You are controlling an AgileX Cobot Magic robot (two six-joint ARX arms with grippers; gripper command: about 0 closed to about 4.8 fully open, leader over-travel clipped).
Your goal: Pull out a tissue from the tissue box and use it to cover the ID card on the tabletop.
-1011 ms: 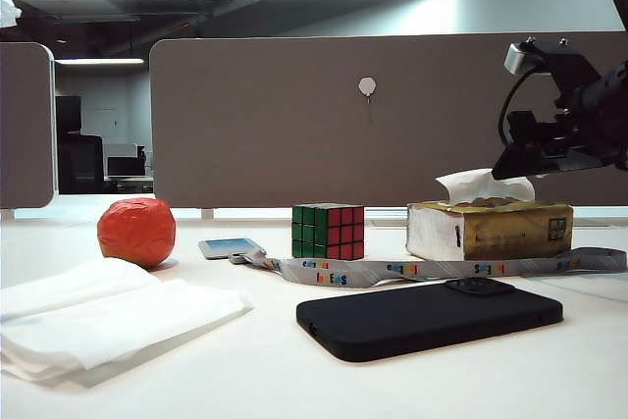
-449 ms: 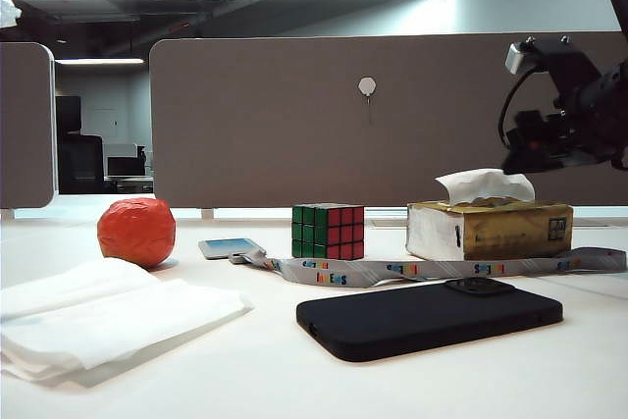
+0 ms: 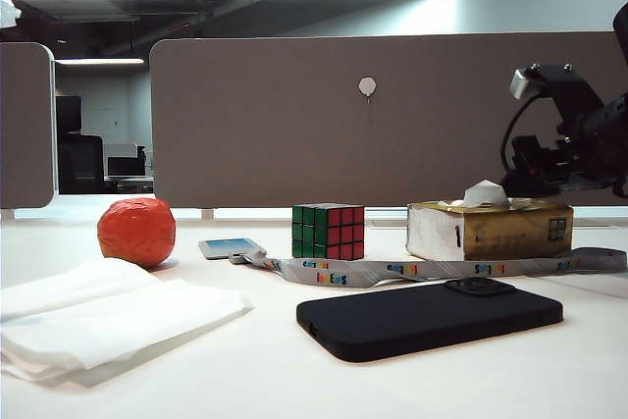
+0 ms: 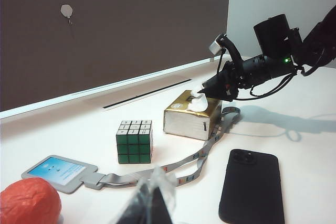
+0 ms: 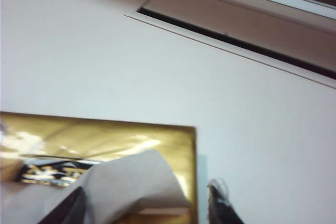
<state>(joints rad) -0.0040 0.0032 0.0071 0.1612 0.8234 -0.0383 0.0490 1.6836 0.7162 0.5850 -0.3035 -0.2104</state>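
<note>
Two arms: the right gripper [image 4: 202, 92] is at the top of the tissue box; the left gripper [image 4: 149, 207] hangs low over the near tabletop, well apart from it.
Tabletop [image 3: 245, 370]: plain white, carrying the ball, card, cube and box in one loose row, so the card sits to the left of the box, past the cube.
Paper pile [image 3: 108, 316]: thick white stack at the near left, not the sheet wanted.
Phone [image 3: 432, 316]: black, flat, in front of the box.
Tissue box [image 3: 489, 230]: gold and white, at the right; its slot faces up, which probably explains the downward reach.
Red ball [image 3: 136, 232]: far left, beside the card.
Cube [image 3: 328, 231]: between the card and the box.
ID card [image 3: 230, 247]: light blue, face up, uncovered; its lanyard [image 3: 432, 269] trails right past the box.
Tissue [image 3: 485, 193]: a small white tuft pokes from the slot, between the right fingertips, likely so it can be pinched and drawn upward.
Right jaws: set apart on either side of the tuft; whether they pinch it I cannot tell.
Left jaws: cut off and blurred at the picture's edge, with a pale wisp there I cannot identify; clenched shut.
</note>
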